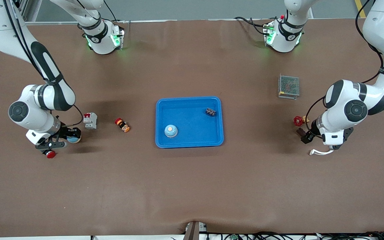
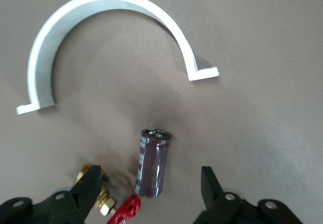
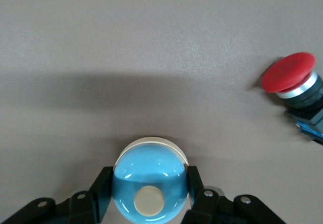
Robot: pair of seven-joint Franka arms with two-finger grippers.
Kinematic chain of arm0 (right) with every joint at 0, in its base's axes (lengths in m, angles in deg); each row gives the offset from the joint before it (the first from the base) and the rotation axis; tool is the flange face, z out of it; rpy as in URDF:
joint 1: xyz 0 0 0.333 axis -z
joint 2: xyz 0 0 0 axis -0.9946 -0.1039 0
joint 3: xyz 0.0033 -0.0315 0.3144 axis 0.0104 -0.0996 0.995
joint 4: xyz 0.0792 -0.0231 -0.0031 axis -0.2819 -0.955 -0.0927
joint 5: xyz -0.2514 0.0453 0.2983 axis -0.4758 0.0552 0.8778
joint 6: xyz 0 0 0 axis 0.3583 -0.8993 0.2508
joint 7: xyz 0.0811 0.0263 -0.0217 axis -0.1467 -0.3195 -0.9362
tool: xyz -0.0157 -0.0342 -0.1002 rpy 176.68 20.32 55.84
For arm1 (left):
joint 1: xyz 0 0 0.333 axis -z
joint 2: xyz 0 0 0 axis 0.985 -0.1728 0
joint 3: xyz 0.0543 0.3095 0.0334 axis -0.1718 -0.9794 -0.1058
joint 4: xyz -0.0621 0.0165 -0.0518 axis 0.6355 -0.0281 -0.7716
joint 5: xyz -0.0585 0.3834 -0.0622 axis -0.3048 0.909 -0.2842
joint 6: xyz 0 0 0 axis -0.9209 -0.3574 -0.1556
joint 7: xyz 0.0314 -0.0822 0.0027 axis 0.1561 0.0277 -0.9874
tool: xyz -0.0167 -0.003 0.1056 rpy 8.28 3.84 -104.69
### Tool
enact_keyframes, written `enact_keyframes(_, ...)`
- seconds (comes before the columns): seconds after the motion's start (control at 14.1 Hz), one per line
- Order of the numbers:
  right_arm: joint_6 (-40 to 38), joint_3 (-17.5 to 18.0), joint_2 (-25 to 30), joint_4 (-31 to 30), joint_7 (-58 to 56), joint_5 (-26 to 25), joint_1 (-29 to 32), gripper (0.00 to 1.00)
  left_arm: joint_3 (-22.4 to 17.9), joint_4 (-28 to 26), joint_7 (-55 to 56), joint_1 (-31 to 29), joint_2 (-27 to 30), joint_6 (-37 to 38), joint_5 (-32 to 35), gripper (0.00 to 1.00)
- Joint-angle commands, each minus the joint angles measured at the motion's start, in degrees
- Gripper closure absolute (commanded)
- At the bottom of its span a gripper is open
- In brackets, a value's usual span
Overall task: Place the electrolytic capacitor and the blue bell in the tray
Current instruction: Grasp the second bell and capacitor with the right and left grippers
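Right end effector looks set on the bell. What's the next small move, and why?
Probably lift the right end effector straight up: its fingers are shut on the blue bell, which still sits on the table beside the red button, well short of the tray.

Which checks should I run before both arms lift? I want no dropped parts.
1. Right gripper shut on blue bell: ok.
2. Left gripper straddling electrolytic capacitor: ok.
3. Left gripper closed on it: not ok, gaps on both sides.
4. Red valve handle free of the capacitor: cannot tell.
5. Red push button apart from the held bell: ok.
6. Bare floor in tray: ok, though another bell and a dark part lie inside.
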Motion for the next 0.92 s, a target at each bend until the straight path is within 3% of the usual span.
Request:
enact_keyframes(0.0,-4.20,2.68,2.55,1.53,-0.04,2.67,0.55,1.00,-0.02,-0.59,0.93,-0.71,-1.41,-1.47,3.75,0.21)
enact_keyframes(0.28,-17.52,5.49,4.31,7.22,2.67,7.86,0.11,1.00,-0.02,-0.50,0.93,-1.41,-3.43,-1.91,5.08,0.37)
enact_keyframes(0.35,-19.39,6.63,5.53,7.68,3.99,8.04,0.11,1.00,-0.02,-0.41,0.93,-1.42,-3.69,-1.91,5.34,0.46)
enact_keyframes(0.5,-21.24,8.65,9.04,6.63,9.06,8.05,-1.55,1.00,-0.02,-0.32,1.02,-1.42,-4.04,-1.91,5.35,0.72)
enact_keyframes(0.57,-21.95,9.10,10.71,5.93,13.02,8.05,-3.21,1.00,-0.02,-0.15,1.02,-1.42,-4.48,-1.91,5.35,0.80)
enact_keyframes(0.78,-22.04,9.36,14.50,3.55,25.23,8.13,-10.24,1.00,0.07,0.03,1.28,-1.15,-4.31,-1.83,5.35,1.00)
enact_keyframes(0.85,-21.70,9.36,15.03,2.68,29.10,8.13,-12.44,1.00,0.15,0.11,1.37,-1.15,-4.05,-1.57,5.35,1.00)
